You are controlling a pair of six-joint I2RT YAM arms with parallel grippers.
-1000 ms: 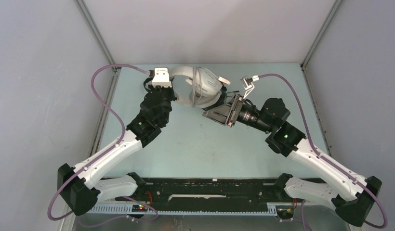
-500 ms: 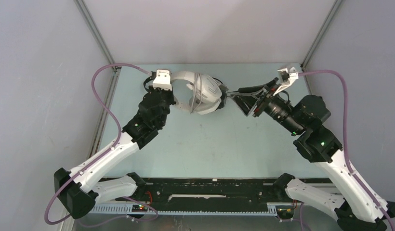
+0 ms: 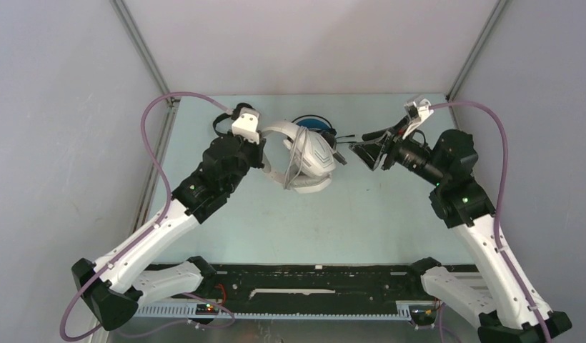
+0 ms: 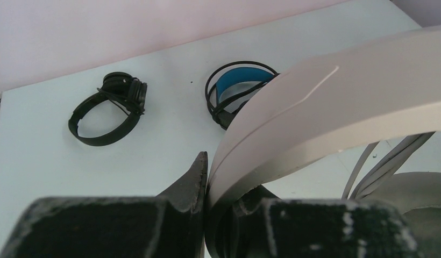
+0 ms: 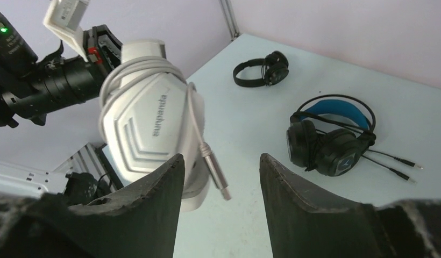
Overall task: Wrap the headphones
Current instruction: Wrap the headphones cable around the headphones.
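Note:
My left gripper [image 4: 213,180] is shut on the headband of the white over-ear headphones [image 4: 326,107], holding them above the table [image 3: 311,158]. Their cable is wound around the ear cups [image 5: 148,129], and the plug [image 5: 215,172] hangs loose. My right gripper [image 5: 221,161] is open just right of the ear cup [image 3: 356,148], with nothing between its fingers. The black pair with the blue headband [image 5: 328,137] lies on the table behind [image 3: 313,123]. The small all-black pair [image 4: 105,110] lies farther toward the back left [image 5: 261,70].
The pale table [image 3: 376,207] is fenced by grey walls with metal corner posts [image 3: 470,57]. The left arm [image 5: 46,80] reaches in from the left of the right wrist view.
My right gripper has opened and drawn back to the right, away from the white ear cup. The left arm has shifted the white headphones slightly nearer, uncovering the blue-banded pair.

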